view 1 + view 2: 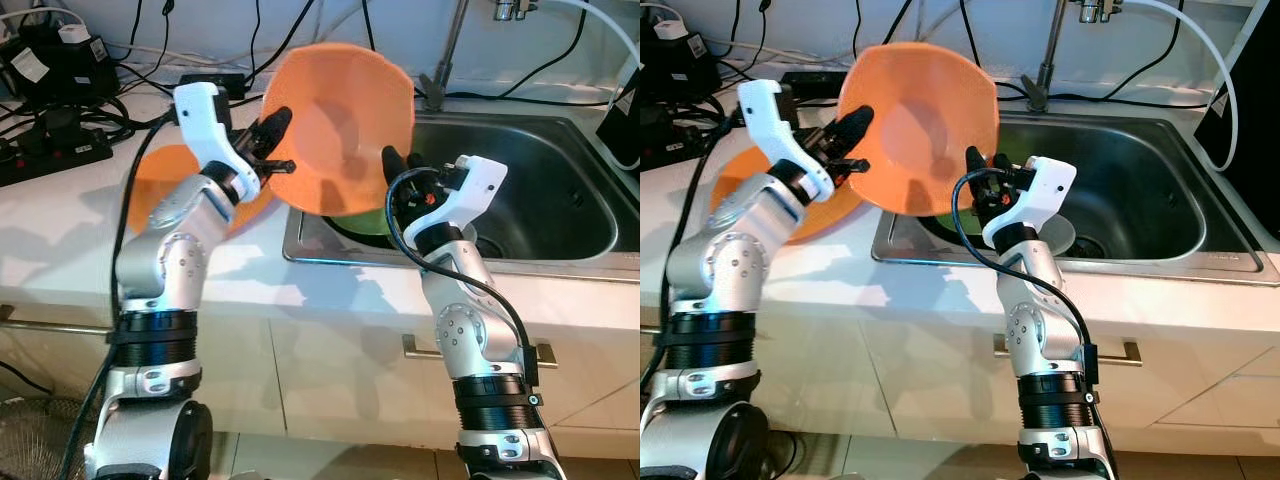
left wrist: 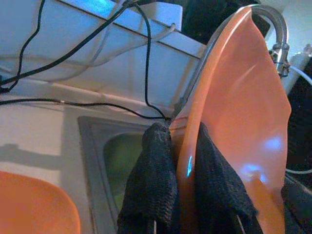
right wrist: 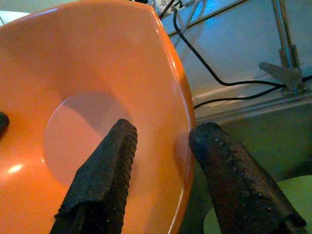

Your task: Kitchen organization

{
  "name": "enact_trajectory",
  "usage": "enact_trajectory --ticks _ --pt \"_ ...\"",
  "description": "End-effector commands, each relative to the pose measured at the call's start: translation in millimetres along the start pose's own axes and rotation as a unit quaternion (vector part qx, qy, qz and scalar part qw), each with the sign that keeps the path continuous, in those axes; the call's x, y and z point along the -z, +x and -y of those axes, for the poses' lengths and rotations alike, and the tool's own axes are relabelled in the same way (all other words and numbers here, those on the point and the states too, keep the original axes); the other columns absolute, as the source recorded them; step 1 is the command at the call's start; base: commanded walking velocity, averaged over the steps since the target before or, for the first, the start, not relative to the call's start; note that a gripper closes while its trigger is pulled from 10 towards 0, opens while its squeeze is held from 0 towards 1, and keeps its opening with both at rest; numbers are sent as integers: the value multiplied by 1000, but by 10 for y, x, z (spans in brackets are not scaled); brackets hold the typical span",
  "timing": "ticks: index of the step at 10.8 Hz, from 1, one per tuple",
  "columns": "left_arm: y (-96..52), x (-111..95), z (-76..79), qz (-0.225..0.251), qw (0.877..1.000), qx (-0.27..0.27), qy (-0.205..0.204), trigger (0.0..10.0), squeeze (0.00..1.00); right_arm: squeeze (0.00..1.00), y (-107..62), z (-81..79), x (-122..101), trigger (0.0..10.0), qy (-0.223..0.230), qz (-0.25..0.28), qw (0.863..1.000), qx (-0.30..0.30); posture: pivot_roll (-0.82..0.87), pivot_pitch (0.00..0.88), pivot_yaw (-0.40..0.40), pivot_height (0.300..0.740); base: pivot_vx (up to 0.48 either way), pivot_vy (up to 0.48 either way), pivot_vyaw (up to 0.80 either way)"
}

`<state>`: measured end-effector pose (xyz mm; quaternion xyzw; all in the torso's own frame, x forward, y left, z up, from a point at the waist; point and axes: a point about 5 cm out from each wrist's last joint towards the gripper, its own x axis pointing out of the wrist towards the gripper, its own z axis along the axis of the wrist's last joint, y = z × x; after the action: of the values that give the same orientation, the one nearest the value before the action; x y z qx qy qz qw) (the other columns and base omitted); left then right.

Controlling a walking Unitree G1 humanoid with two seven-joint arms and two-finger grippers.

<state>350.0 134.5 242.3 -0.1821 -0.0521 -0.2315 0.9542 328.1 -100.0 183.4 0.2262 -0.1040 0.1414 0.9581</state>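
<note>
Taking the sink as landmark: on the bench to its left lies a second orange dish, partly behind the left arm. The left hand is clamped on the rim of the orange bowl, which hangs tilted above the sink's left edge. The right hand straddles the opposite rim, one finger inside and one outside, not visibly pinching. Something green lies in the basin beneath. This looks like a handover or two-handed carry; next, the right hand probably must close before the left lets go.
</note>
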Motion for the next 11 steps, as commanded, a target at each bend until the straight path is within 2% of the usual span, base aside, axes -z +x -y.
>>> enact_trajectory --ticks 1,4,7,8,9,10,11 --pt "-18 -78 57 15 1000 27 1 10000 0 0 23 6 -20 10000 -1 1 1000 2 -52 0 10 740 0 0 0" --pt "-55 -10 129 -6 998 66 1 10000 0 0 24 17 -11 10000 -7 -1 1000 6 -52 0 12 740 0 0 0" --pt "-84 37 136 -16 997 75 -1 10000 0 0 32 23 -21 10000 1 3 1000 12 -52 0 12 740 0 0 0" --pt "-93 46 113 -18 997 71 -1 10000 0 0 33 30 -34 1176 11 7 1000 15 -52 0 12 740 0 0 0" --pt "-97 50 105 -19 997 69 -1 10000 0 0 32 35 -38 1176 14 9 1000 16 -52 0 12 740 0 0 0" --pt "-96 53 95 -19 998 65 -1 10000 0 0 29 58 -46 0 30 12 999 23 -52 0 11 740 0 0 0" --pt "-96 55 89 -19 998 64 -1 10000 0 0 25 69 -46 0 41 13 999 25 -52 0 11 740 0 0 0"
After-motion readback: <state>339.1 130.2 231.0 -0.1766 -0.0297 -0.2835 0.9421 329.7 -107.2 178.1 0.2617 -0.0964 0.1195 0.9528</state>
